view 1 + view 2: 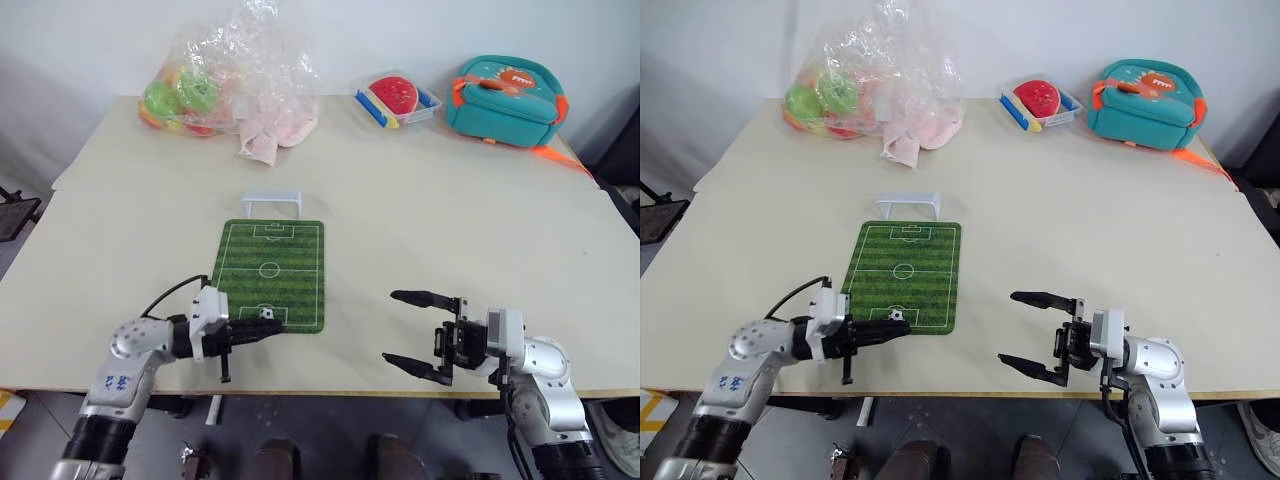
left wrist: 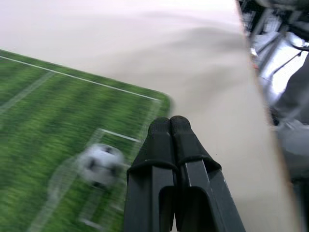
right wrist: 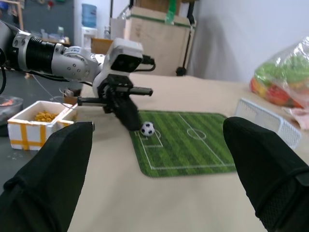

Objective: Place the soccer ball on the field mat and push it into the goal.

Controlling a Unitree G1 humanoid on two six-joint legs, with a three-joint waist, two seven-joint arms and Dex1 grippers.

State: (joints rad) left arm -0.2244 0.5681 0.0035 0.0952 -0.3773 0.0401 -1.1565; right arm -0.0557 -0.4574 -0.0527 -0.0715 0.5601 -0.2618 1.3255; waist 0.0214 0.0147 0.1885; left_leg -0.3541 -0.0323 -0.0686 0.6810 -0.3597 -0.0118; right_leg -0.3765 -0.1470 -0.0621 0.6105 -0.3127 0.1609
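Mat (image 1: 270, 272) lies long axis toward goal (image 1: 271, 203), which sits just past its far end. Ball (image 1: 267, 313) rests on mat's near end, in the box lines, just ahead of left gripper (image 1: 274, 326), jaws together, nothing held. Right gripper (image 1: 410, 328) well apart, jaws wide. Push runs straight up the mat. No readable writing

Bright even indoor light, soft shadows, left wrist view motion-blurred, head views sharp
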